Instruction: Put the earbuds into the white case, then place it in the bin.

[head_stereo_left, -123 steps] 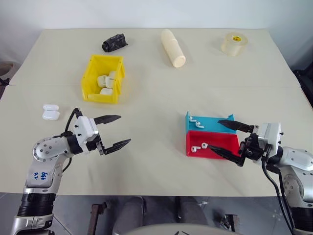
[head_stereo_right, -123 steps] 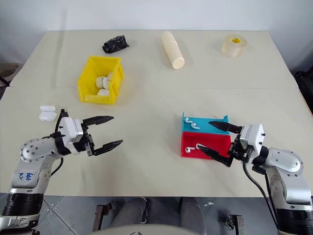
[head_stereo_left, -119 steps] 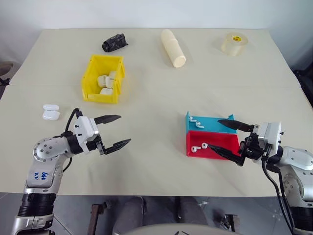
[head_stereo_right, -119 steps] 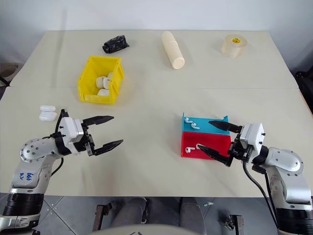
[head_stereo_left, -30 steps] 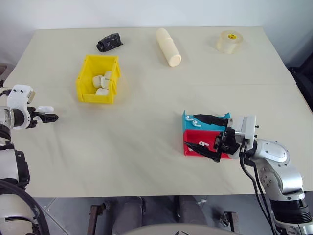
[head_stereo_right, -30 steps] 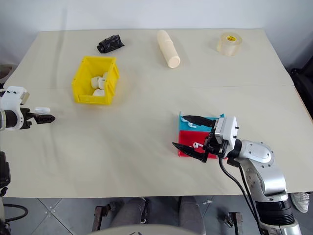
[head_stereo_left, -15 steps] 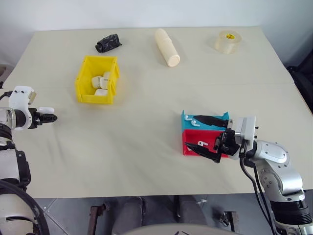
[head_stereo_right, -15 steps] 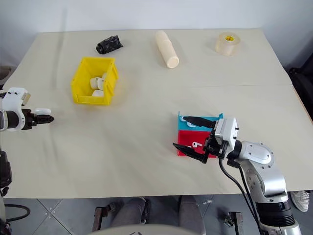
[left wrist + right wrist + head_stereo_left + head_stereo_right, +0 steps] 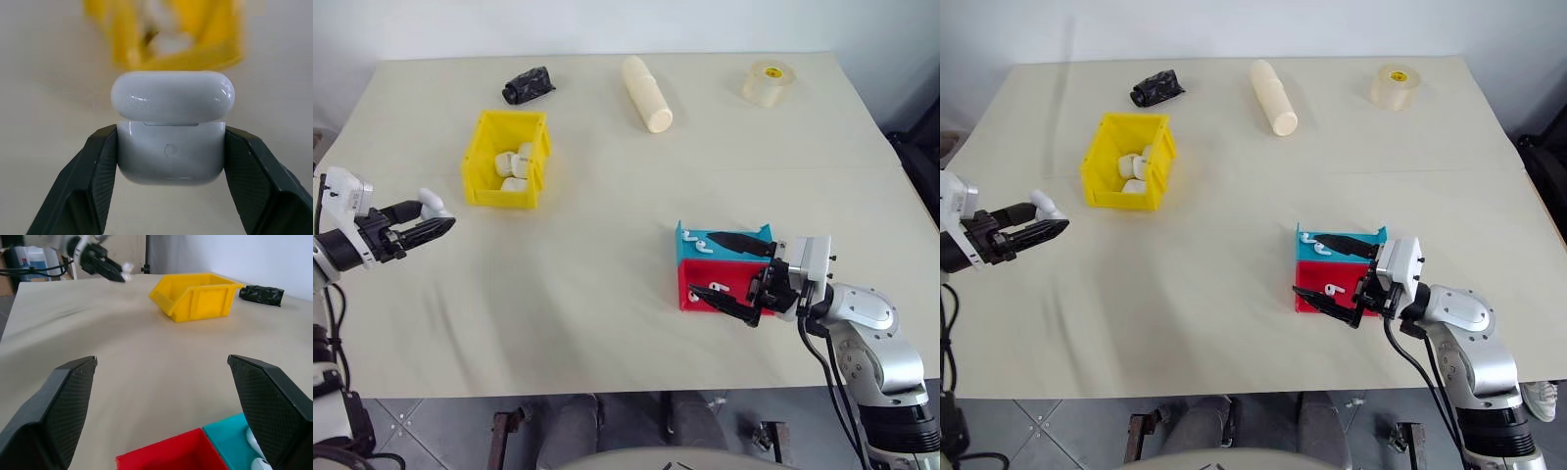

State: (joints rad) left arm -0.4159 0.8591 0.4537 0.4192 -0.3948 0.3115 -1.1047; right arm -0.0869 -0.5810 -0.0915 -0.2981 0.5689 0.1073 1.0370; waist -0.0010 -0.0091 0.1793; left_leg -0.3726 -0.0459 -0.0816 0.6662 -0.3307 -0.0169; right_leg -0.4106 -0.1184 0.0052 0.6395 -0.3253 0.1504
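Beige counter (image 9: 607, 274) carries everything: yellow bin (image 9: 506, 159) toward the left rear, red tray (image 9: 697, 294) and blue tray (image 9: 690, 250) side by side toward the right front, a cream cylinder (image 9: 646, 94), a tape roll (image 9: 769, 81) and a black crumpled object (image 9: 528, 85) along the far edge.

Progress, as judged from the layout: early. The white case (image 9: 170, 129) is off the counter, held in the left gripper (image 9: 423, 220) out at the left side, near the bin's front corner but clear of it. Its lid stands open in the left wrist view. Earbuds are not yet in it: two earbuds lie in the red tray and another (image 9: 697, 242) two in the blue tray. The bin already holds several white cases (image 9: 514, 166), not the one in hand. Left to do: load the earbuds, close the case, drop it in the bin.

Jaws:
- Left: clenched on the white case, one finger pad on each side of the lower body, lid end sticking out past the tips.
- Right gripper (image 9: 732, 272): spread wide, empty, hovering over the two trays, one finger above the blue tray and the other over the red tray's front. It touches neither tray.
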